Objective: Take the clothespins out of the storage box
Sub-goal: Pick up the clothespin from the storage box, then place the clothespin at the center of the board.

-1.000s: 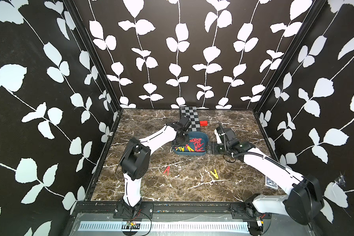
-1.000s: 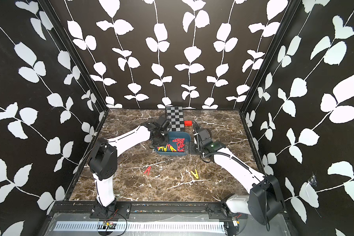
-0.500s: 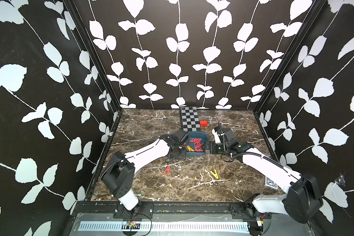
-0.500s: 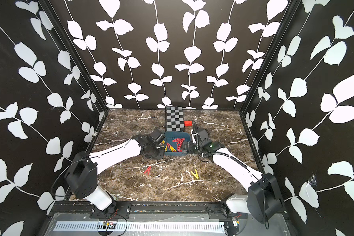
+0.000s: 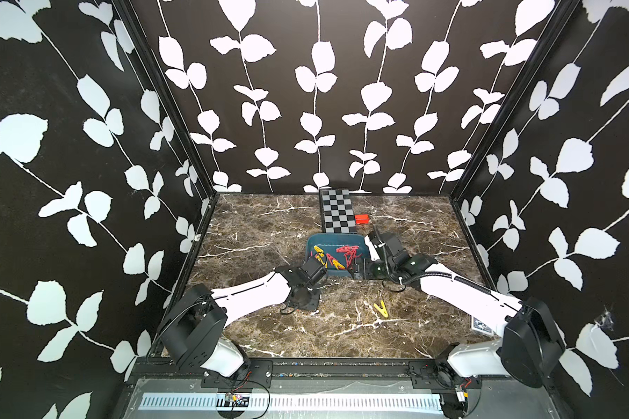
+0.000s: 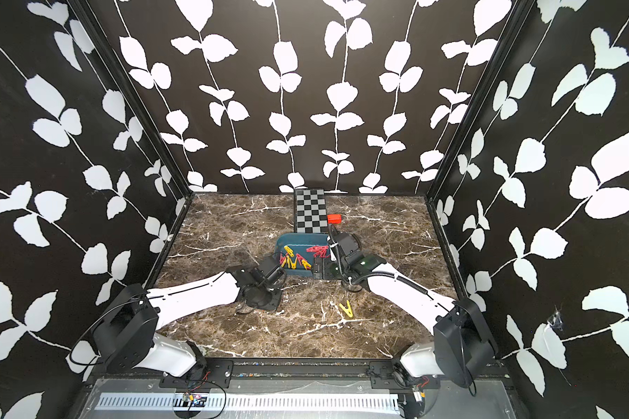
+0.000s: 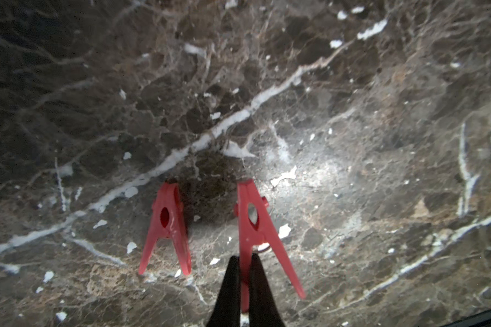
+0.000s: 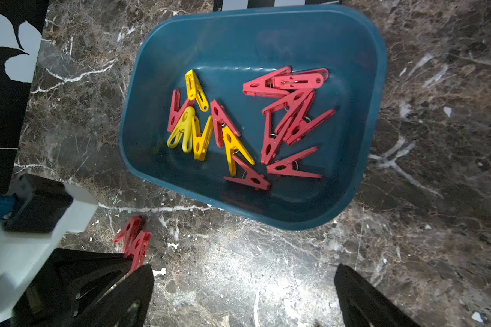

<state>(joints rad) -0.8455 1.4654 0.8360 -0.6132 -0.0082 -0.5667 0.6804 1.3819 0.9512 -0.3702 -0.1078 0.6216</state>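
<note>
A yellow pin [image 5: 380, 308] is seen lying alone on the near table [image 5: 269, 225]. Farther in, a red pin [image 7: 260, 226] is clamped in the closed left gripper [image 7: 245, 271], with a second red pin [image 7: 166, 226] beside it. The right gripper [image 8: 243, 273] is held wide and empty before the box [image 8: 374, 85], where more pins [image 8: 289, 113] are heaped.

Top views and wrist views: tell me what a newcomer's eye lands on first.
Black walls with white leaf vines dominate both top views. At the marble table's middle, the teal storage box holds a bright tangle of red and yellow clothespins. Just outside it, the left gripper pinches a red clothespin between its fingers, beside another red clothespin lying on the marble.
</note>
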